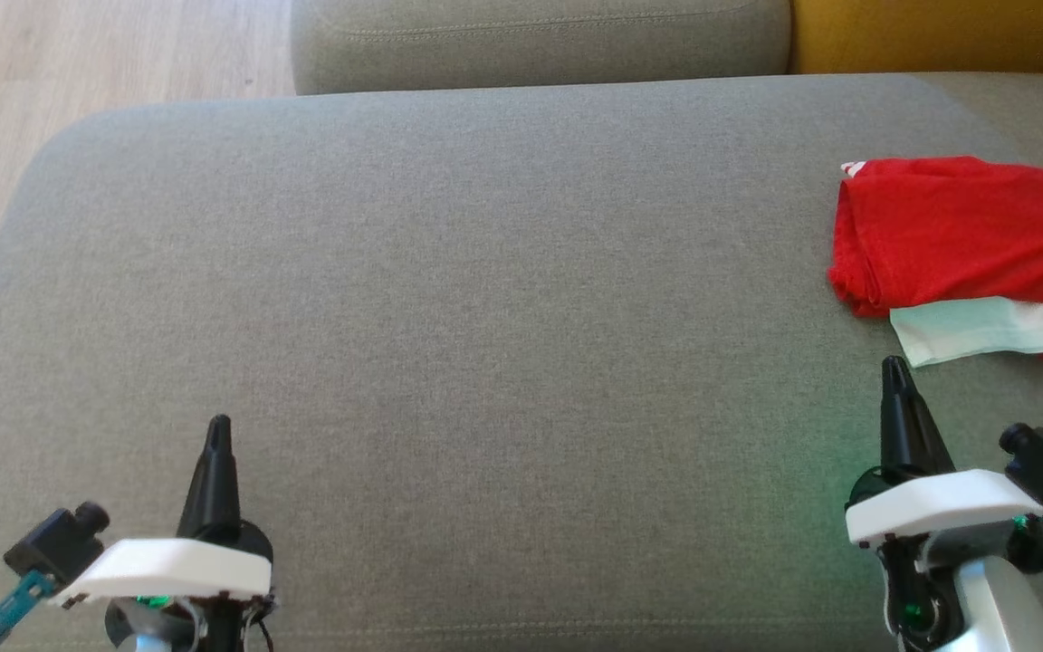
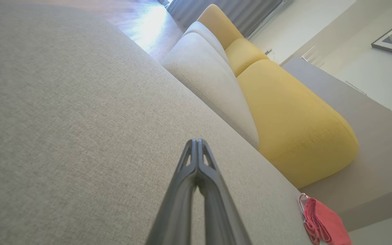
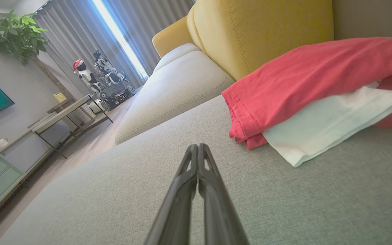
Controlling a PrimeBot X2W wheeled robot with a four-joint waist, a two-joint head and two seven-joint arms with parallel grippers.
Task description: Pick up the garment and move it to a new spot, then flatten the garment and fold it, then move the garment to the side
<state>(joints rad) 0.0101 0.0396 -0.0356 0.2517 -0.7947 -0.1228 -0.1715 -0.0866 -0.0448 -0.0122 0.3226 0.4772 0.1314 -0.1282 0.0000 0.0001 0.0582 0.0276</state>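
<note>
Garment (image 1: 965,226), red, lies just beyond the right gripper (image 1: 894,365), closed and empty, long axis crosswise; the left gripper (image 1: 218,424), also closed, sits well apart from it.

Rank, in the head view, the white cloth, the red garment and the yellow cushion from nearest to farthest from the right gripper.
1. white cloth, just ahead of the right gripper, to its right.
2. red garment, behind the cloth.
3. yellow cushion, at the far edge.
</note>
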